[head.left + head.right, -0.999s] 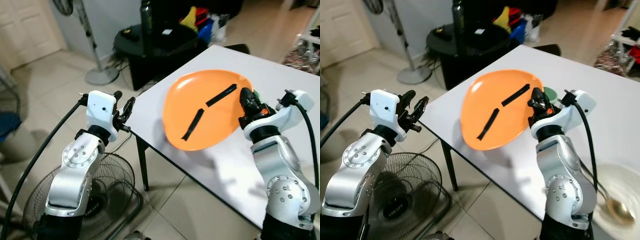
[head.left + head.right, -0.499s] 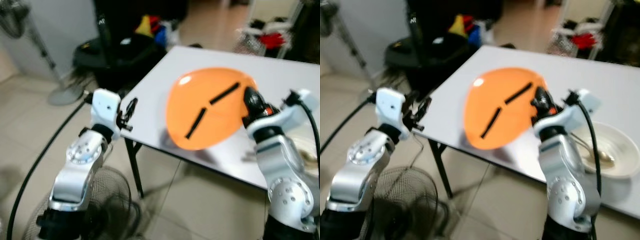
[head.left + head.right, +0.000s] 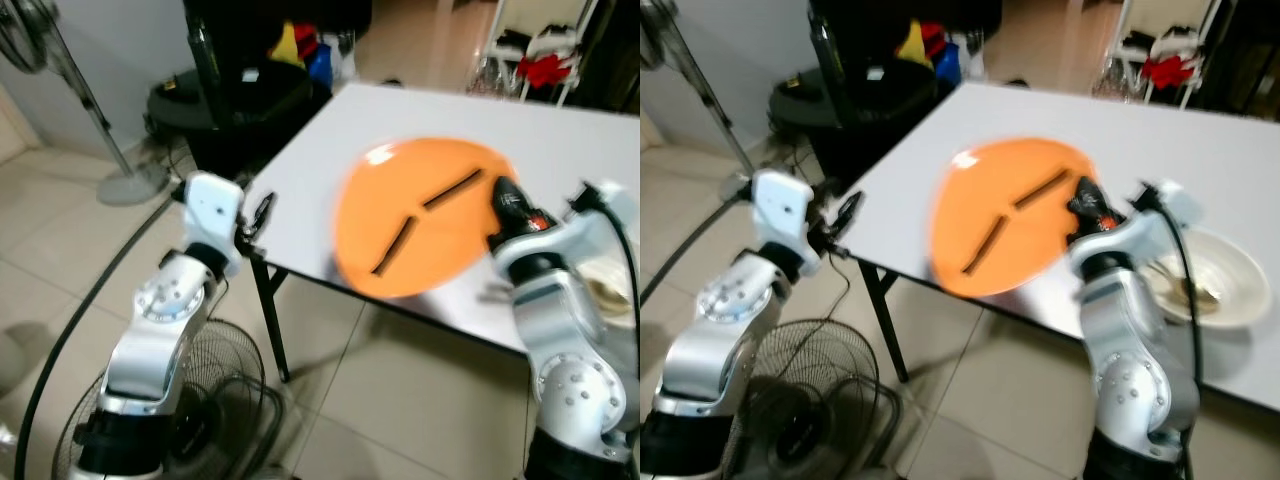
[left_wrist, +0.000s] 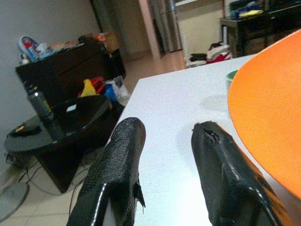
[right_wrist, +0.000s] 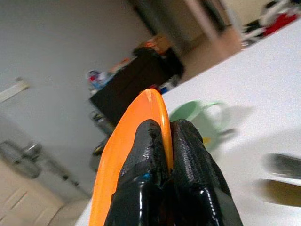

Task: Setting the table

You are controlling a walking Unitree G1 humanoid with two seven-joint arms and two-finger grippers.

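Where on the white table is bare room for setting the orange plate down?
The white table is bare between its near-left corner and the tilted round orange plate held by the right pincer. It is crowded beside the white bowl.

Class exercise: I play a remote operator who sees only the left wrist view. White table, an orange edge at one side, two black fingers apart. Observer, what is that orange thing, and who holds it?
Observer: It is an orange plate with two black strips on it, tilted above the table. The right tool is shut on its rim.
Operator: Is anything else on the table?
Observer: A white bowl sits on the robot's right of the plate, with what looks like a spoon in it, blurred.
Operator: And beyond the plate?
Observer: A green cup stands on the table behind the plate's rim.
Operator: Where is my left tool?
Observer: The left tool is open, beside the table's near corner.
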